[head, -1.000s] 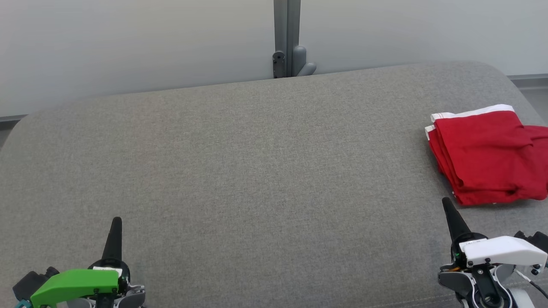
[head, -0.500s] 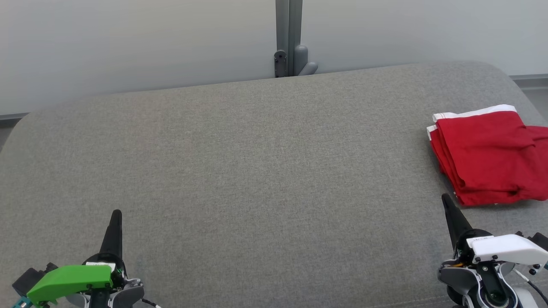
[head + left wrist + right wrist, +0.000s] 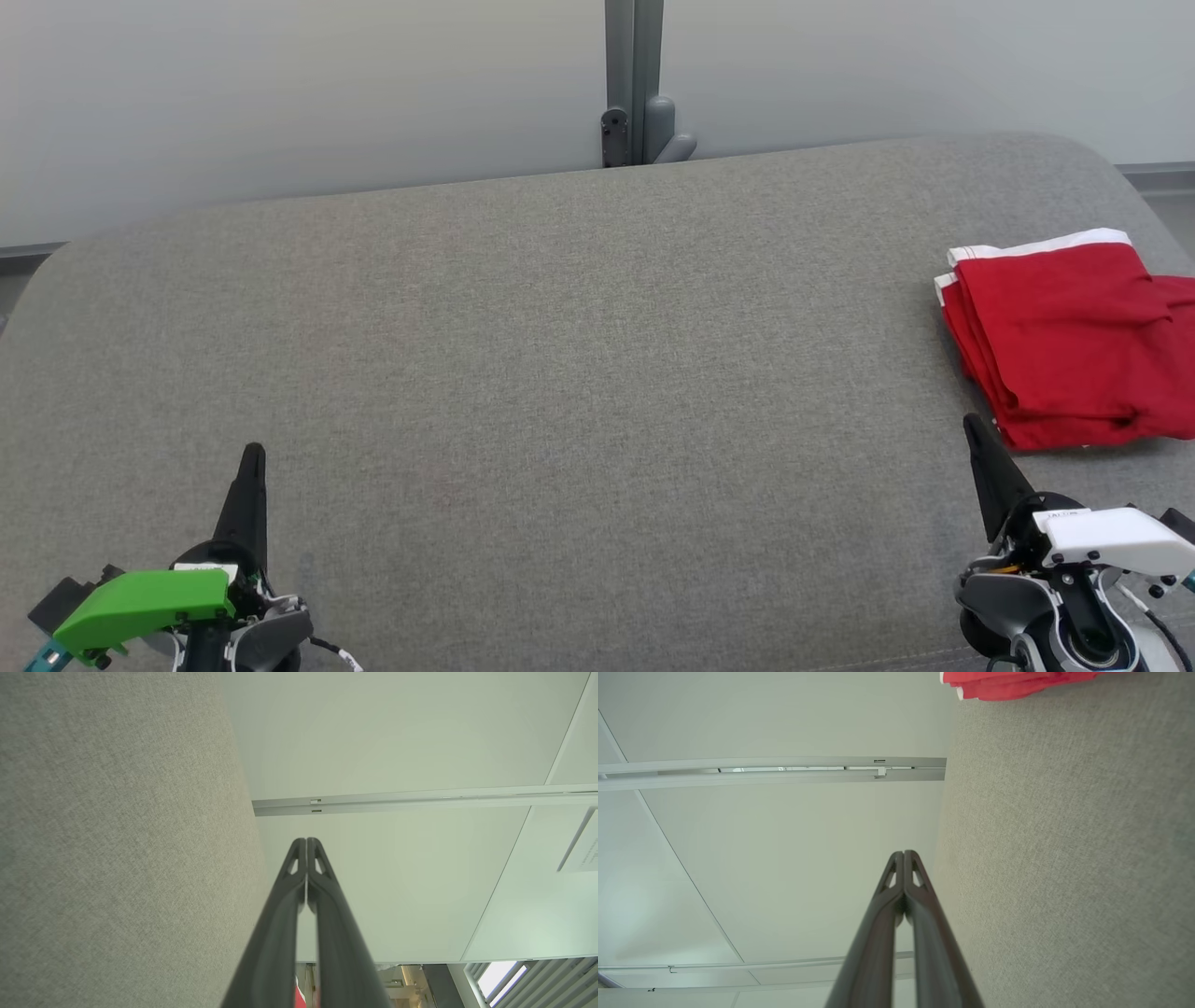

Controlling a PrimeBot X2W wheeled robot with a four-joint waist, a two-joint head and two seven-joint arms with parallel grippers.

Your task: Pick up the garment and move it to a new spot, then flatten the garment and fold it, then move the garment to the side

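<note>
Grey fabric surface (image 3: 560, 373), pale wall panels (image 3: 280, 84), grey post (image 3: 633, 79)

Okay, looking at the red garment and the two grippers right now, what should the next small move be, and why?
Probably just draw the right gripper back to rest, touching nothing. The red garment already lies folded at the right side of the grey surface, and both the right gripper and the left gripper are shut, empty and apart from it.
</note>
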